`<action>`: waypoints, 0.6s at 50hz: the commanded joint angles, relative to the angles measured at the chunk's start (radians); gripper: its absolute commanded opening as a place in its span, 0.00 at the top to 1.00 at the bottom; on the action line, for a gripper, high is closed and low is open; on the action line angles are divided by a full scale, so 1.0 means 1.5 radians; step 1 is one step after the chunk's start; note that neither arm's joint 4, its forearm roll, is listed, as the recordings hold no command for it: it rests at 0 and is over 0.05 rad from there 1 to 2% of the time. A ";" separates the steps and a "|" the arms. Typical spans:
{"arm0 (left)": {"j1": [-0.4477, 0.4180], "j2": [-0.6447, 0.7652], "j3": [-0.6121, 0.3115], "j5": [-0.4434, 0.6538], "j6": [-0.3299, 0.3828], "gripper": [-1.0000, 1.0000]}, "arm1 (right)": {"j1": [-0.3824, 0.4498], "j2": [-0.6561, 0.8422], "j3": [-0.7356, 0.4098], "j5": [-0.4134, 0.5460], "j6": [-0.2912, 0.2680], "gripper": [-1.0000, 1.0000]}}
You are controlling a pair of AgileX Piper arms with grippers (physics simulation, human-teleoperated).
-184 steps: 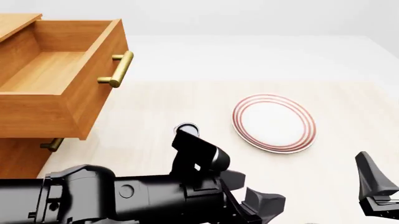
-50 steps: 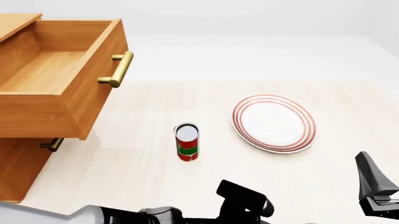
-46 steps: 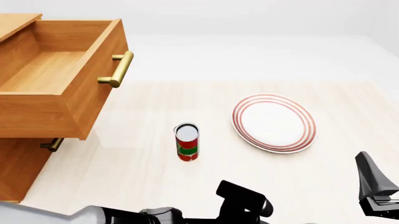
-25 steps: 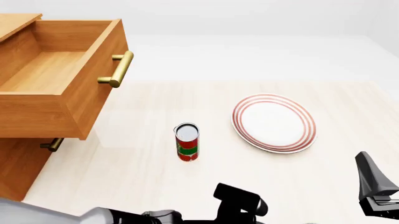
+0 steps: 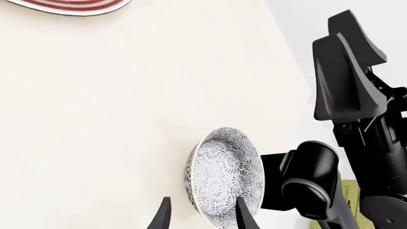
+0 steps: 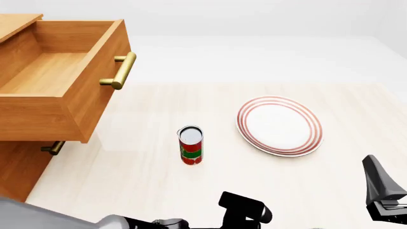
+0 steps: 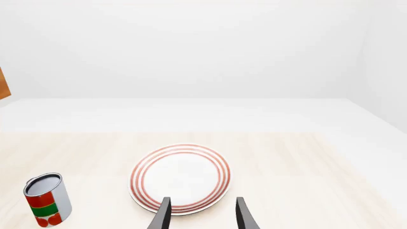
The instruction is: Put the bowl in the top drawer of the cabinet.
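Bowl [image 5: 224, 176] at table [image 5: 95, 119] edge; left claw [image 5: 201, 217] open.

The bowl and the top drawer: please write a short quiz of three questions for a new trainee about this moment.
1. True or false: the bowl already lies inside the top drawer.
2. Which camera shows the bowl? A. front view B. left wrist view C. right wrist view
3. Fill in: between the cabinet and the plate stands a red and green ____.

Key
1. False. The drawer is pulled out and holds nothing; the bowl sits on the table, in front of the left gripper, whose fingers are apart.
2. B
3. can
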 commanded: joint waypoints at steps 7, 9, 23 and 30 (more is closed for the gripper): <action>0.024 0.023 -0.001 0.003 -0.014 0.00 | 0.000 -0.003 0.000 0.003 0.000 0.00; 0.023 0.026 -0.001 0.000 -0.017 0.00 | 0.000 -0.003 0.000 0.003 0.000 0.00; 0.021 0.040 0.010 -0.020 -0.031 0.00 | 0.000 -0.003 0.000 0.003 0.000 0.00; 0.018 0.048 0.003 -0.023 -0.032 0.00 | 0.000 -0.003 0.000 0.003 0.000 0.00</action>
